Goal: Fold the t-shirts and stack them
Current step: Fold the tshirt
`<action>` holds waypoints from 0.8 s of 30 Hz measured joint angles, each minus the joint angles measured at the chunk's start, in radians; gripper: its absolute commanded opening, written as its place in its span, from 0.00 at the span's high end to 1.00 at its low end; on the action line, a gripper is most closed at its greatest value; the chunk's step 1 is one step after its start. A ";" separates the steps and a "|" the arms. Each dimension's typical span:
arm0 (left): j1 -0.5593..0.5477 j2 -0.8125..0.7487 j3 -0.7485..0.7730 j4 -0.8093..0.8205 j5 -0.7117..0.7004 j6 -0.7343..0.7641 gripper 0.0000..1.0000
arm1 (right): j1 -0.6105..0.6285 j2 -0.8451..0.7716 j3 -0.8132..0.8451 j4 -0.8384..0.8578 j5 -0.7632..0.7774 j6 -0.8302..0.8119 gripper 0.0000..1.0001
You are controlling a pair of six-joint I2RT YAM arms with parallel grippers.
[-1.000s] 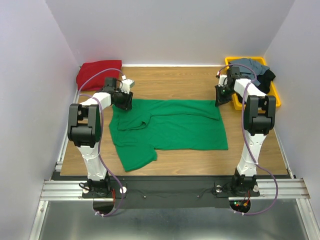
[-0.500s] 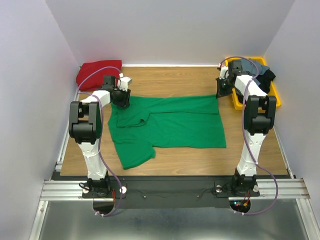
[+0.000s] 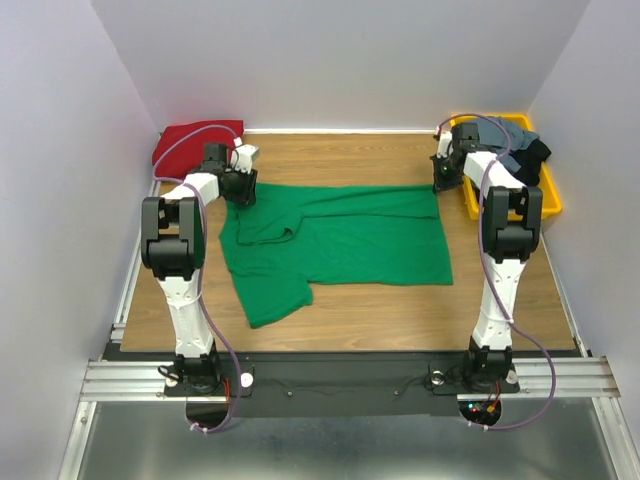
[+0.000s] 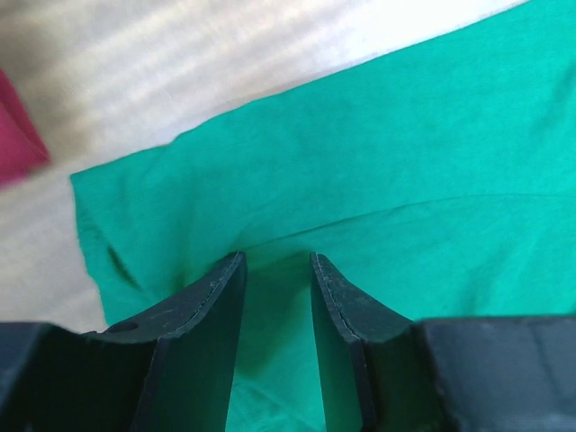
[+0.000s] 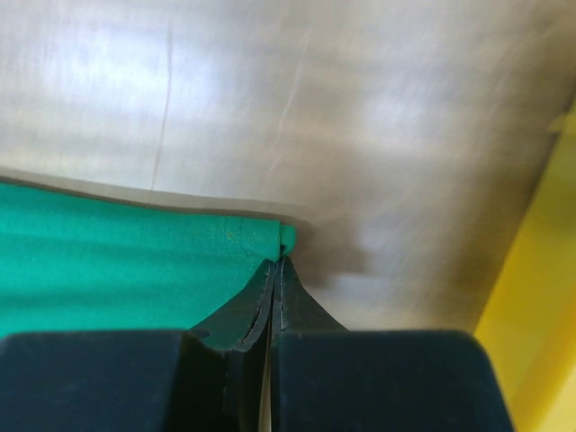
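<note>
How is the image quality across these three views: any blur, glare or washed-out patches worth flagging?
Top external: sharp and evenly lit, soft shadows only under the arms. Left wrist: the wooden table beyond the green t-shirt is blurred and blown out to near white; the hand's fingers are dark but crisp. Right wrist: the table top is soft with pale glare patches, and the yellow tray edge is out of focus.

I see a yellow plastic tray (image 3: 551, 196) at about two o'clock on the wooden table (image 3: 350, 300), hard against the right wall. Pale walls (image 3: 340, 60) box the table in on three sides.
</note>
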 measured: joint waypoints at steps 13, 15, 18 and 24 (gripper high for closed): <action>0.006 0.017 0.129 -0.022 0.092 -0.003 0.39 | -0.001 0.023 0.056 0.018 0.018 0.011 0.15; 0.006 -0.054 0.085 -0.026 0.115 0.011 0.39 | -0.001 -0.037 -0.001 0.012 -0.011 0.006 0.15; 0.008 -0.216 -0.031 -0.045 0.158 0.060 0.39 | -0.001 -0.161 -0.077 -0.035 -0.085 -0.018 0.15; 0.008 -0.490 -0.273 -0.158 0.244 0.283 0.45 | -0.001 -0.416 -0.242 -0.107 -0.220 -0.174 0.33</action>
